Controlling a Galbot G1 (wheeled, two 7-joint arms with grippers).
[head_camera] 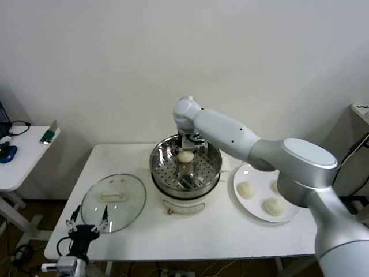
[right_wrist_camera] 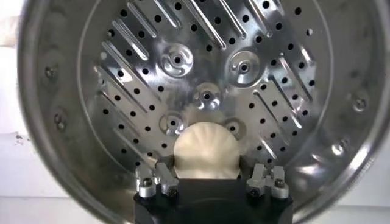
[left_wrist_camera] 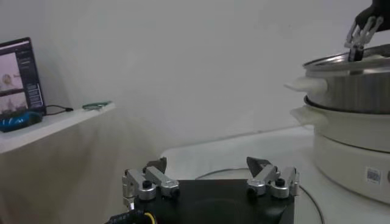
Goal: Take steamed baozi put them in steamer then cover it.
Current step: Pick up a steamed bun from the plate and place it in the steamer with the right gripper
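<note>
The steamer [head_camera: 158,171] stands mid-table on its white base; its perforated tray fills the right wrist view [right_wrist_camera: 256,91]. My right gripper [head_camera: 185,150] reaches down into the pot from the back and is opening to let go of one baozi [head_camera: 185,156], set on the tray, between the fingers in the right wrist view [right_wrist_camera: 206,149]. Two more baozi [head_camera: 246,189] [head_camera: 273,206] lie on the white plate [head_camera: 253,214], with a third partly hidden behind my right arm. My left gripper [head_camera: 88,222] is open and empty at the table's front left edge.
The glass lid [head_camera: 113,202] with its white handle lies flat on the table left of the steamer, just beyond my left gripper. A small side table [head_camera: 23,161] with a cable and gadgets stands at the far left. The wall is close behind.
</note>
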